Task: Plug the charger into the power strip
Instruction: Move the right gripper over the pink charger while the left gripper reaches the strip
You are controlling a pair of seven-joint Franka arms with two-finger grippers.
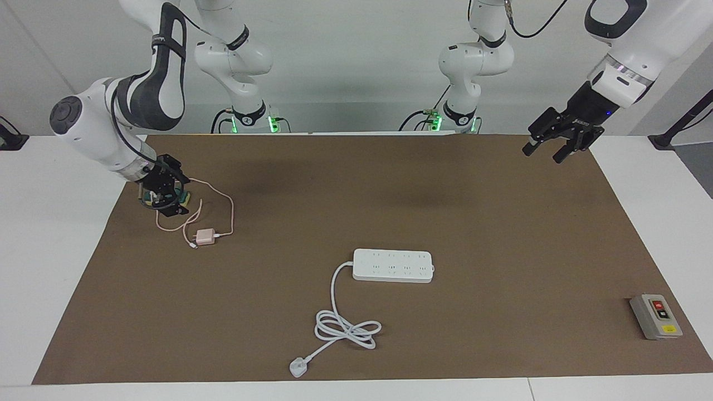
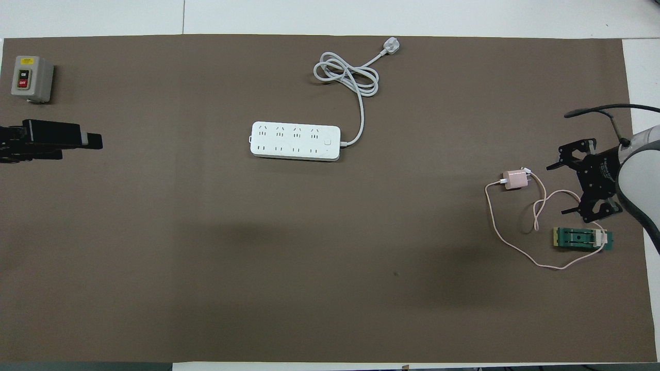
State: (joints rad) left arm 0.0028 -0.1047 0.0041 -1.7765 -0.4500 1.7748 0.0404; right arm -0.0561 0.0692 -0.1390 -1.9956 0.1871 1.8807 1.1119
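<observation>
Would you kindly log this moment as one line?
charger: on mat, unplugged | power strip: untouched | right hand: open, empty, near charger | left hand: open, empty

Pale pink cube charger (image 1: 205,237) is lying unplugged near the mat's right-arm end, its thin pink cable (image 2: 496,226) looping loosely beside it. White power strip (image 1: 392,265) is lying flat mid-mat, sockets facing up, its thick cord (image 1: 340,320) coiling toward the edge farthest from the robots.

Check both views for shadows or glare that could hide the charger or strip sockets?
Facing view: broad soft shadows nearer the robots, off the charger and power strip. Overhead view: one wide dark patch on bare mat; sockets readable, no glare.
</observation>
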